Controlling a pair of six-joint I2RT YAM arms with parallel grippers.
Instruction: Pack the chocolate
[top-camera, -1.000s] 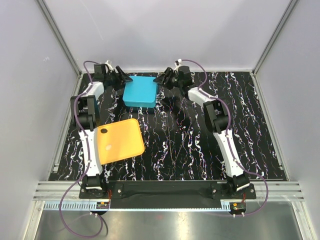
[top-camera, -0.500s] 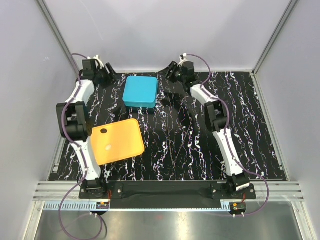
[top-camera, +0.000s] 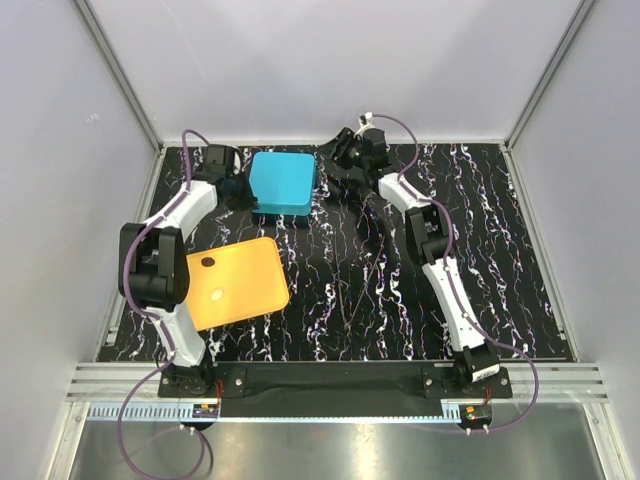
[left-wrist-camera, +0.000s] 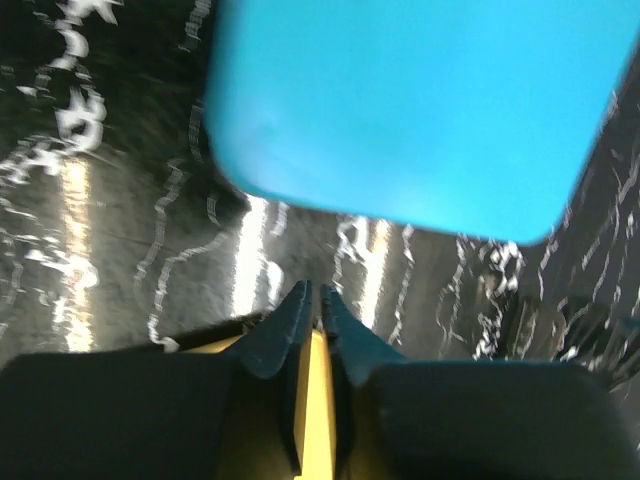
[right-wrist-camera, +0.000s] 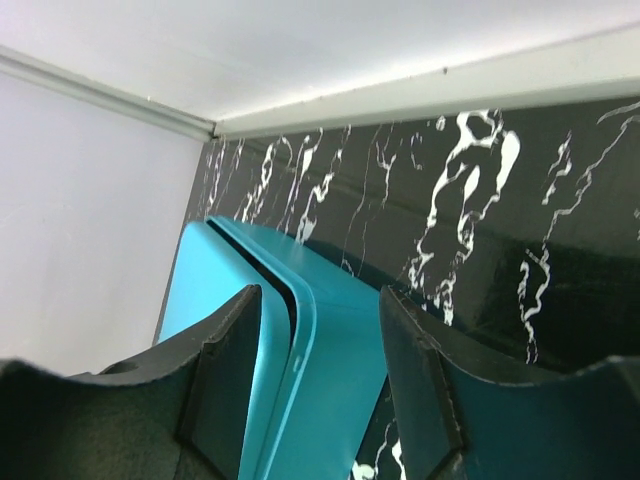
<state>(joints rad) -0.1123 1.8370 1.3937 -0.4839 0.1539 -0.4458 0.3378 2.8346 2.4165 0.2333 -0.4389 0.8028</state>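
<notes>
**Closed box sits between both end effectors; right one is just short of its edge**

The teal box (top-camera: 278, 209) is at the far middle of the tabletop (top-camera: 340, 300) with its lid (top-camera: 283, 177) on. It looks roughly square, so we see no long axis to line up on.

The right end effector (right-wrist-camera: 318, 300) is released, with its fingers (right-wrist-camera: 225, 370) spread. The box's right edge and lid seam are just beyond them. Neither finger is touching it.

The left end effector (left-wrist-camera: 314, 296) is clenched with nothing in it. It points at the box's left side, just beside it, and a strip of bare tabletop shows between the tips and the box wall.

We can't confirm any chocolate in these views. The orange tray (top-camera: 250, 285) lies near-left, by the left arm and well apart from the right one. It shows a dark dot (top-camera: 208, 262) and a pale dot (top-camera: 219, 296). These could be pieces, but they are too small to tell. Anything inside the box is hidden.

Our judgement is that the next move turns on the right end effector, since the lid edge is just beyond its open fingertips. The left one is only placed to brace the opposite side, and is the nearer arm for anything on the tray.
</notes>
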